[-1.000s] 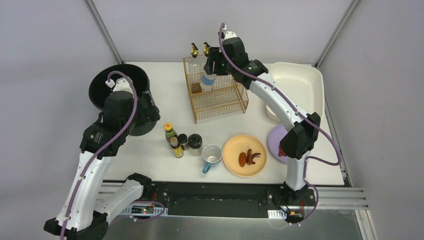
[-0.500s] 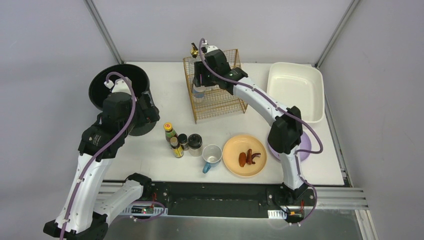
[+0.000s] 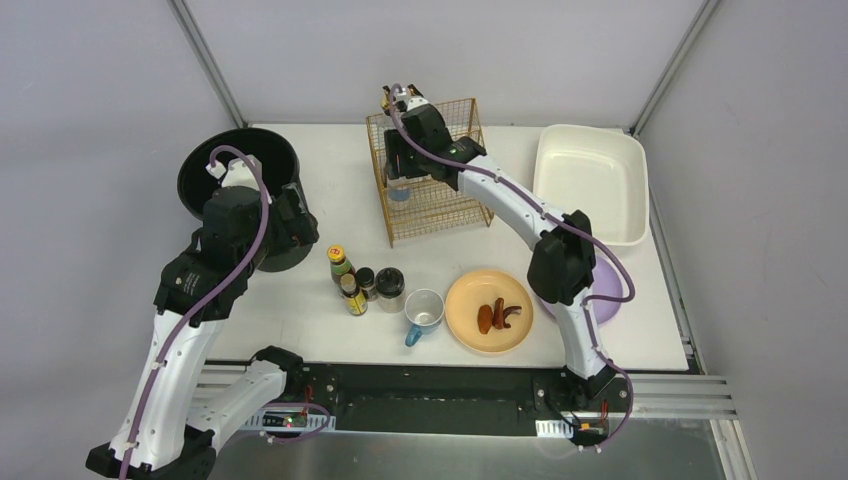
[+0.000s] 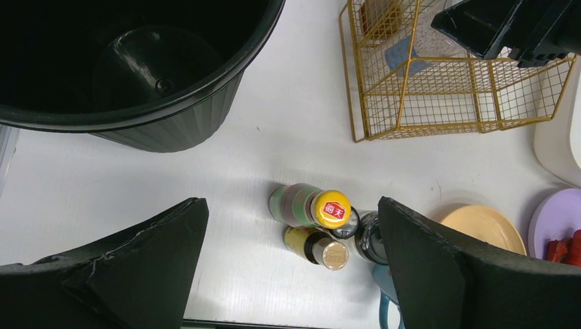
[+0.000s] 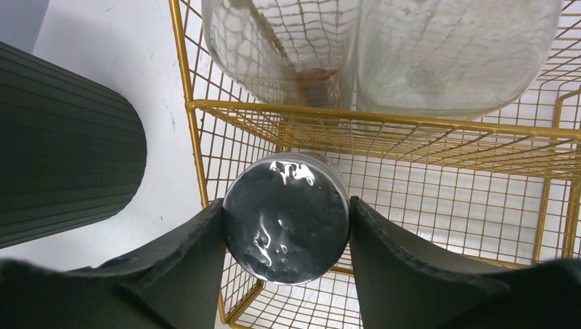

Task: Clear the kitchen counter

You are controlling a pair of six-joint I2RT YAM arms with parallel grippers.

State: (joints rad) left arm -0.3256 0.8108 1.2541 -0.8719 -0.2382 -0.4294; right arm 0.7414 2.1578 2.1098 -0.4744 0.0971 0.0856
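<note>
Black metal rail [image 3: 430, 385]: running left to right along the near edge, between the two arm bases.
Tabletop [image 3: 330, 200]: lying flat directly behind the rail, a matte white rectangle; its long axis is running left to right and its short axis is pointing away from the arms.
Left claw [image 4: 288, 226]: hanging with its fingers spread wide and holding nothing, above the tabletop's left half.
Mug [image 3: 424, 310]: standing upright near the front, white and round with a blue handle.
Orange plate [image 3: 465, 300]: lying just right of the mug, smooth and round, carrying brown-red food pieces [image 3: 497, 316].
Purple plate [image 3: 612, 300]: sitting further right, partly hidden by the right arm.
Yellow-capped bottle [image 3: 339, 258]: standing upright left of the mug, in a tight cluster that includes a dark-lidded jar [image 3: 389, 287].
Black bin [image 3: 190, 170]: standing at the left, round, ribbed outside.
Gold wire rack [image 3: 440, 215]: standing at the back centre, a thin-wire grid in two tiers, with clear glass jars [image 5: 274, 41] sitting on the upper one.
Right claw [image 5: 284, 229]: gripping a clear bottle [image 3: 399, 190] from both sides, fingers partly apart; the bottle's round, glossy dark end is facing the wrist camera, over the rack's left side.
Cream tub [image 3: 590, 130]: sitting at the back right, smooth plastic, rectangular with rounded corners.
</note>
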